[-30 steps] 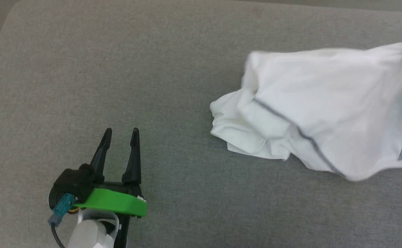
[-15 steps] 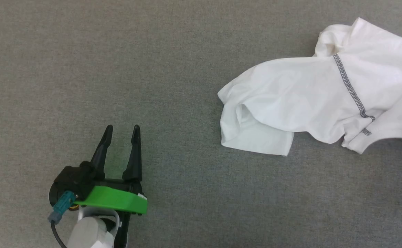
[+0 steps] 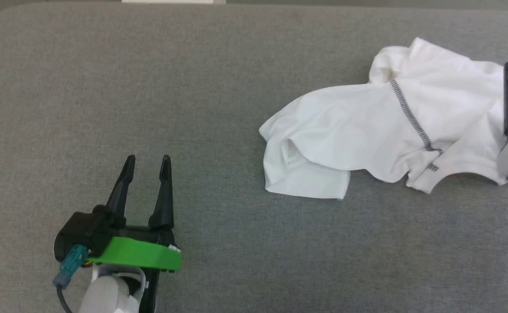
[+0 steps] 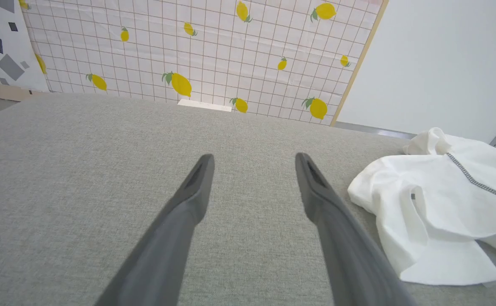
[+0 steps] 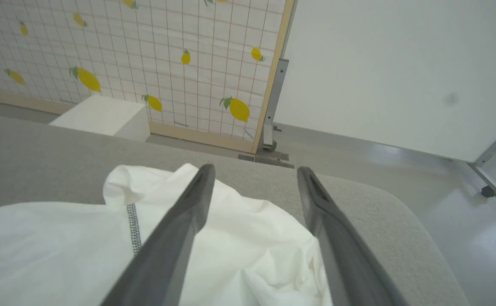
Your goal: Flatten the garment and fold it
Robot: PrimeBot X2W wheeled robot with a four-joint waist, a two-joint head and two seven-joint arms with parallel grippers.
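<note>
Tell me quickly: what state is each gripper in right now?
Left gripper: open, holding nothing.
Right gripper: open, holding nothing, poised over the white shirt.

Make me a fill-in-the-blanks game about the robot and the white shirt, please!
1. The white shirt lies crumpled on a ____ fabric surface.
2. The left gripper, away from the shirt, has its jaws ____.
3. The wall panel is printed with yellow ____.
4. The right gripper, over the shirt, holds ____.

Missing words: grey; open; lemons; nothing.
</note>
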